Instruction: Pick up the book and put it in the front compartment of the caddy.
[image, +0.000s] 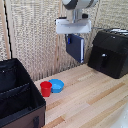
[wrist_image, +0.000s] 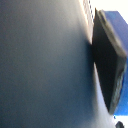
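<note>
The book (image: 76, 48), thin and dark navy, hangs in the air well above the wooden table, slightly tilted. My gripper (image: 75, 36) is shut on its top edge. In the wrist view the book's navy cover (wrist_image: 45, 65) fills most of the picture, with a dark finger (wrist_image: 107, 55) pressed against it and a brighter blue edge beside that. The caddy (image: 15, 75), a black fabric box with inner dividers, stands at the exterior view's left, far below and to the left of the book.
A red cup (image: 46, 88) and a round blue bowl (image: 57, 85) sit on the table (image: 90, 95) just right of the caddy. A black boxy appliance (image: 110, 52) with a front handle stands at the exterior view's right, close to the held book.
</note>
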